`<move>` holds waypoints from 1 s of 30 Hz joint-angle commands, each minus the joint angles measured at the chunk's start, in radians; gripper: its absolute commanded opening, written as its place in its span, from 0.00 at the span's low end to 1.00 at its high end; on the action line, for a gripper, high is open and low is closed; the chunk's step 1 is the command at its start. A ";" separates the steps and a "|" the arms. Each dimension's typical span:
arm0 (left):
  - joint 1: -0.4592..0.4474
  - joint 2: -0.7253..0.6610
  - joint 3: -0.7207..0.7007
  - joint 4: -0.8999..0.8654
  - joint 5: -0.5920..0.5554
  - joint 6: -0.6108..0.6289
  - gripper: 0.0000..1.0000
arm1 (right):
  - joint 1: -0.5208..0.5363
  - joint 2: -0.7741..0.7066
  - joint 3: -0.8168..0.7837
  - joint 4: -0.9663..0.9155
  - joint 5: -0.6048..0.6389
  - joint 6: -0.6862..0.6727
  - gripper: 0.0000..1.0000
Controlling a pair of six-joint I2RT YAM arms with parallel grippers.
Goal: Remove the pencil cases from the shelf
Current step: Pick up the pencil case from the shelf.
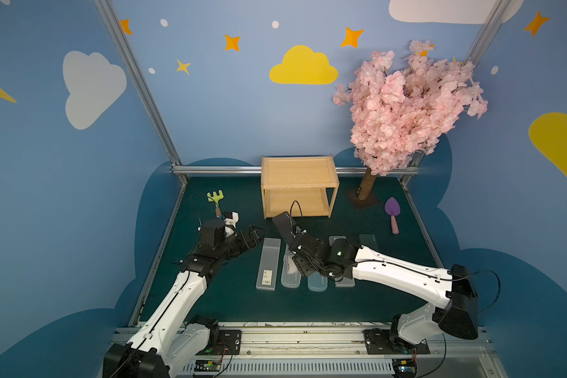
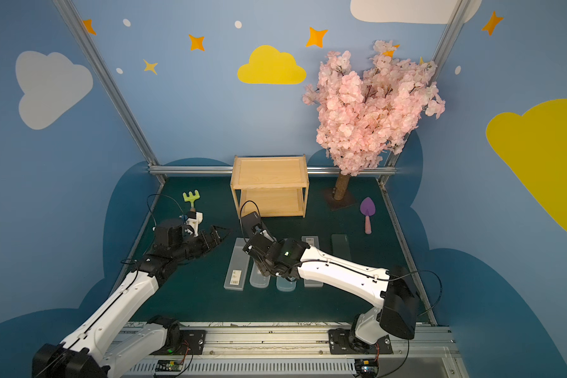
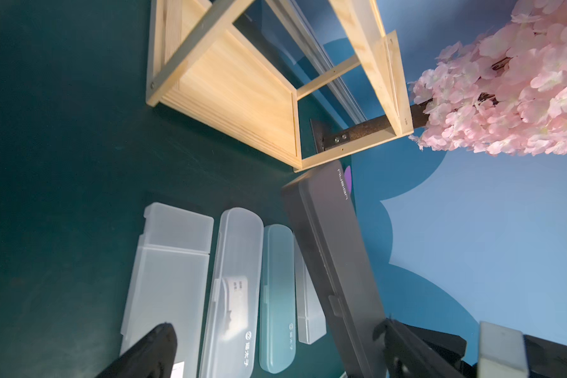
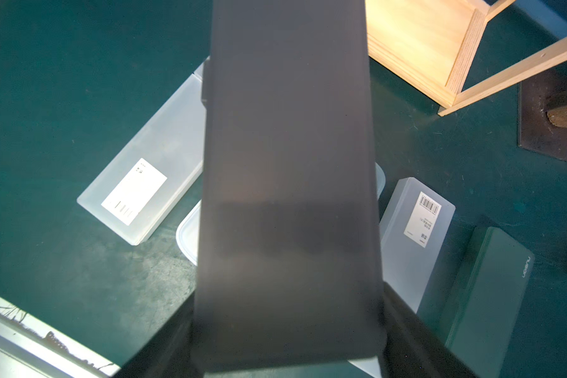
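Observation:
The light wooden shelf (image 1: pixel 298 173) (image 2: pixel 269 173) stands at the back with both boards bare. My right gripper (image 1: pixel 296 238) (image 4: pixel 288 340) is shut on a black pencil case (image 1: pixel 283 224) (image 4: pixel 288 163), held tilted above the mat just in front of the shelf. Below it lie a labelled frosted case (image 1: pixel 268 263), a clear rounded case (image 3: pixel 233 281), a light teal case (image 3: pixel 277 294), a second frosted case (image 4: pixel 419 229) and a dark green case (image 4: pixel 485 294), side by side. My left gripper (image 1: pixel 257 235) (image 3: pixel 282 360) hovers open and holds nothing, left of the row.
A green toy rake (image 1: pixel 215 197) lies at the back left, close behind my left wrist. A purple toy shovel (image 1: pixel 392 209) lies at the right. A pink blossom tree (image 1: pixel 406 104) stands right of the shelf on a dark base plate (image 4: pixel 550 137).

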 commanded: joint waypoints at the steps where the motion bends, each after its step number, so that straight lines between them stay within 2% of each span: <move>1: 0.006 0.013 -0.004 0.093 0.092 -0.067 1.00 | 0.020 -0.055 0.034 0.032 0.038 -0.009 0.45; 4: 0.006 -0.007 0.030 0.006 0.028 -0.016 1.00 | 0.029 -0.064 0.011 0.064 0.053 -0.008 0.45; 9: 0.006 -0.041 0.176 -0.269 -0.209 0.167 1.00 | 0.043 -0.063 -0.021 0.097 0.044 -0.016 0.44; 12: 0.006 0.028 0.319 -0.439 -0.241 0.212 1.00 | 0.055 -0.042 -0.021 0.091 0.041 -0.060 0.45; 16: -0.002 0.174 0.483 -0.631 -0.203 0.163 1.00 | 0.074 0.020 0.012 0.039 0.100 -0.079 0.44; 20: -0.064 0.234 0.575 -0.720 -0.305 0.092 1.00 | 0.098 0.116 0.093 -0.039 0.164 -0.046 0.44; 23: -0.093 0.282 0.624 -0.764 -0.340 0.066 1.00 | 0.118 0.169 0.132 -0.049 0.194 -0.034 0.44; 25: -0.099 0.316 0.629 -0.780 -0.322 0.059 1.00 | 0.130 0.171 0.127 -0.007 0.198 -0.044 0.44; 30: -0.090 0.334 0.553 -0.679 -0.278 -0.029 1.00 | 0.148 0.170 0.114 0.044 0.215 -0.075 0.44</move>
